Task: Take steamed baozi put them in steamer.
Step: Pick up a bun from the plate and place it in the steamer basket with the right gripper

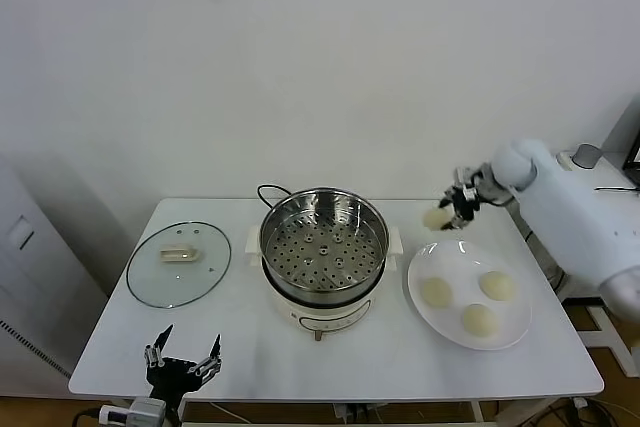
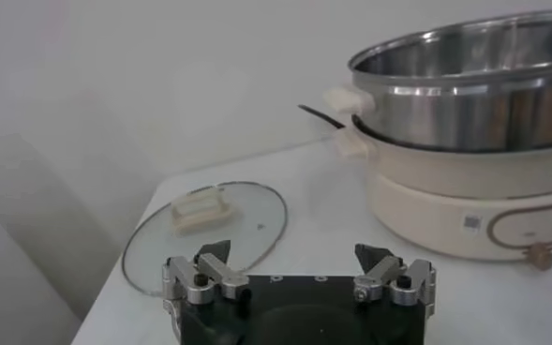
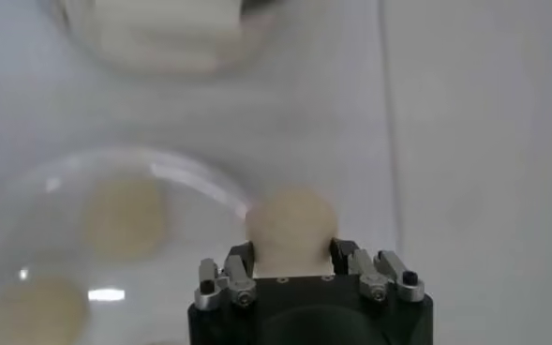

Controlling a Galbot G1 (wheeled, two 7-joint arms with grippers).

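At centre right of the head view, the right gripper (image 1: 449, 215) was clamped on one pale cream round baozi (image 1: 435, 217), lifted above the flat white plate (image 1: 515, 327), where three more buns (image 1: 480, 319) lay. The shiny perforated steel steamer (image 1: 323, 242) stood mid-frame, empty. The left gripper (image 1: 183, 358) hung wide at lower left, near the round glass lid (image 1: 179, 263).

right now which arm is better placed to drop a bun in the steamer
Right. The right gripper is shut on a baozi, lifted above the plate beside the steamer. The left gripper is open and empty at the table's near edge, by the glass lid.
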